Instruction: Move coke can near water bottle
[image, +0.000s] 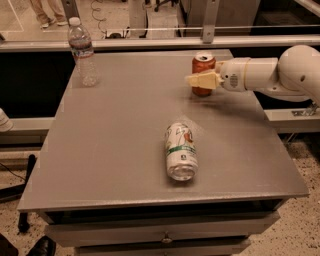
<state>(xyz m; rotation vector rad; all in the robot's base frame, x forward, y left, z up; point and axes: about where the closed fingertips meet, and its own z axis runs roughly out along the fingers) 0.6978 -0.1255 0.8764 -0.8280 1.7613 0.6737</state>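
Note:
The coke can is red with a silver top and stands upright at the back right of the grey table. My gripper reaches in from the right on a white arm and covers the can's middle, at or against it. The water bottle is clear with a white cap and a dark label band. It stands upright at the table's back left corner, far from the can.
A white and green can lies on its side near the middle front of the table. A rail and glass partition run behind the table. The table's right edge lies under my arm.

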